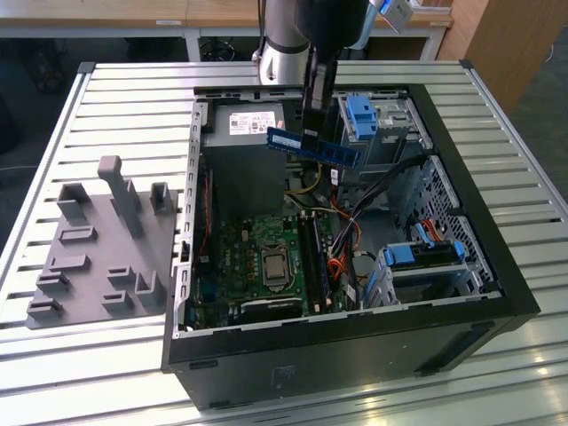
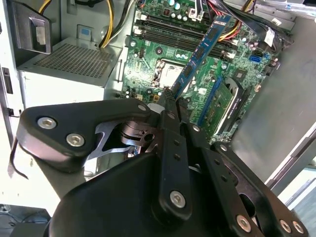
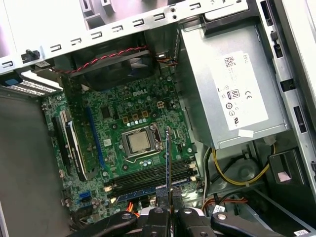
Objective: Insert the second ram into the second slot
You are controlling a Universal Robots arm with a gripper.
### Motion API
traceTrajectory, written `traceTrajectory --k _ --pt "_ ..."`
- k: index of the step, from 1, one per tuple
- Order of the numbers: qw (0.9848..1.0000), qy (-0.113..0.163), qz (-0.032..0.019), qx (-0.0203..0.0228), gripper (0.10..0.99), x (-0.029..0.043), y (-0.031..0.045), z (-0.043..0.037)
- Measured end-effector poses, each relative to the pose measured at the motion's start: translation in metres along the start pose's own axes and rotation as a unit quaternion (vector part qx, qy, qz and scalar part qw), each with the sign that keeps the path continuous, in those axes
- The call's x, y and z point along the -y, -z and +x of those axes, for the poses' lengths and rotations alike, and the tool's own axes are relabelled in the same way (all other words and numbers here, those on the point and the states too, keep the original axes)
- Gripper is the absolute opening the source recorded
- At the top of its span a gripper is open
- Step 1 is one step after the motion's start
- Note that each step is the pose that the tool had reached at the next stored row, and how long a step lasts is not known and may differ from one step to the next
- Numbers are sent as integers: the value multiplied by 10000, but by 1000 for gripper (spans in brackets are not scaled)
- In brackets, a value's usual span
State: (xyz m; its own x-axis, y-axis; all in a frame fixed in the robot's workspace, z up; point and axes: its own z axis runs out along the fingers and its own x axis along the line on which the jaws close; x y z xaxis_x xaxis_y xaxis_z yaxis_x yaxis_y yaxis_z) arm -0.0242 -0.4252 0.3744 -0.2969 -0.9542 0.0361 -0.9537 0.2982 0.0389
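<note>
A silver table (image 1: pixel 115 98) made of long metal strips fills the exterior view. A big black computer box (image 1: pixel 355 364) lies on it with its side off. At 9 o'clock from the box sits a flat grey plastic tray with little posts (image 1: pixel 98 240).

Inside the box is a green board full of tiny parts (image 1: pixel 257 240). At 12 o'clock from the board is a silver metal box with a white sticker (image 1: pixel 244 124).

The black claw (image 1: pixel 311 133) hangs down over the box from 12 o'clock. It is pinched tight on the thin blue memory stick (image 1: pixel 342 155), holding it near the middle. The stick is up in the air and touches nothing else. It slants from 10 o'clock to 4 o'clock.

The long black slots (image 1: pixel 317 257) on the green board are at 6 o'clock from the stick, well apart from it.

In both wrist views the stick (image 2: pixel 202 52) (image 3: pixel 168 158) pokes out past the claw (image 2: pixel 170 96) (image 3: pixel 169 207), with the green board beyond it.
</note>
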Motion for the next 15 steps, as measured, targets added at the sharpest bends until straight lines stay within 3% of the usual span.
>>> traceTrajectory --k 6,15 --pt "9996 -276 -5 -8 137 0 -1 0" --pt "9968 -805 -15 3 137 0 -4 0"
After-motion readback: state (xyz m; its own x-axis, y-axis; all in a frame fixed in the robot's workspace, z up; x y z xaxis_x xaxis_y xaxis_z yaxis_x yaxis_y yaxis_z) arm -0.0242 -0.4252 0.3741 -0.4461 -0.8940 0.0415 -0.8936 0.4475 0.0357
